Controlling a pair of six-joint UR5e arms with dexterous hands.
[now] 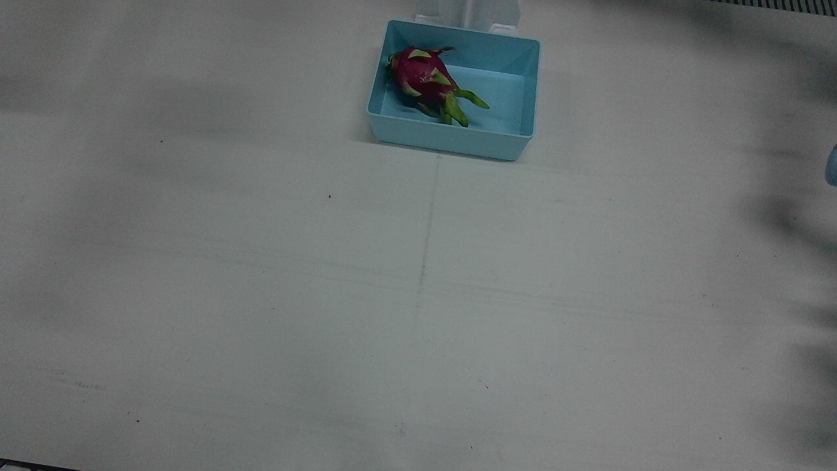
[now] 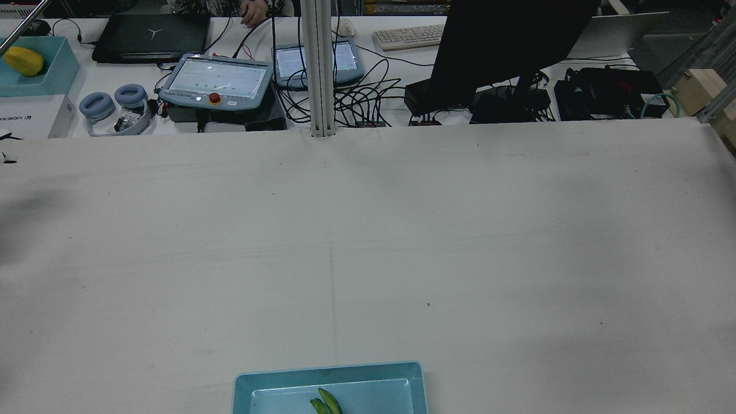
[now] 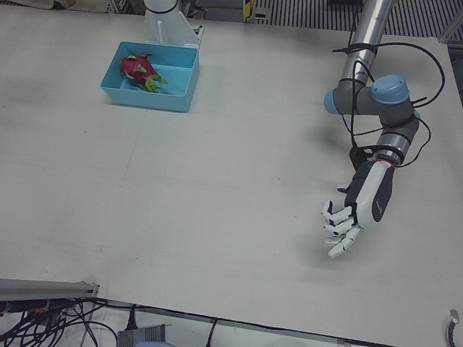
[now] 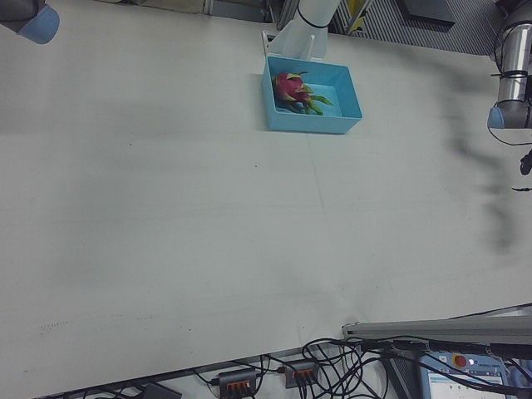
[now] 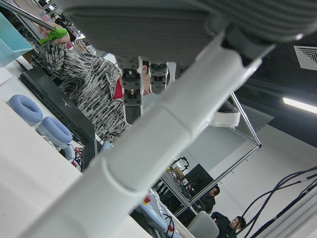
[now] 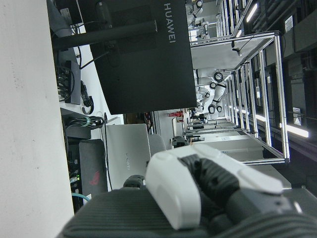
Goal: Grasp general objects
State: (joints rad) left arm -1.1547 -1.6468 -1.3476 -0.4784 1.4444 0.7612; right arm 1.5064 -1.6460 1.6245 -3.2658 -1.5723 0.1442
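A magenta dragon fruit [image 1: 428, 80] with green scales lies in the left part of a light blue bin [image 1: 458, 140] at the table's robot side. Only its green tips [image 2: 329, 401] show in the rear view. My left hand [image 3: 347, 220] hovers over bare table, far from the bin [image 3: 155, 97], with its fingers mostly curled and nothing in it. My right hand [image 6: 198, 193] shows only in its own view, as one white finger and dark palm padding. Its state is unclear. Neither hand is near the fruit [image 4: 293, 88].
Past the table's far edge stands a desk with a dark monitor [image 2: 506, 40], two teach pendants [image 2: 215, 77], blue headphones [image 2: 112, 103], a laptop [image 2: 152, 37] and cables. A second blue bin [image 2: 52, 77] holds a yellow object. A person's hand [image 2: 253, 11] rests there.
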